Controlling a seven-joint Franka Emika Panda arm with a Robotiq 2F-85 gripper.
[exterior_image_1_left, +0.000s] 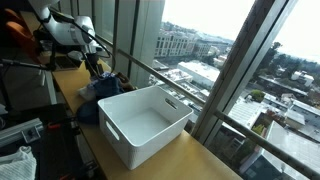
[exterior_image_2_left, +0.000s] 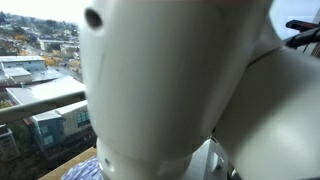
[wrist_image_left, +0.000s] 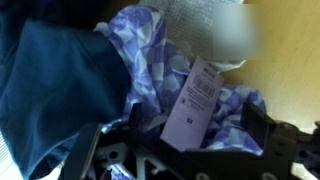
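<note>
While jaws hang spread wide over purple cloth (wrist_image_left: 150, 50), wooden tabletop (wrist_image_left: 295, 65) shows past cloth edge.

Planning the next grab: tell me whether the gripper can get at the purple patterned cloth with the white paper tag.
Probably yes: the open gripper hangs right over the purple patterned cloth, nothing covering it; the dark blue garment lies beside.

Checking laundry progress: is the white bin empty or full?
Empty: the bin shows only its bare white inside; the clothes lie heaped beside it.
</note>
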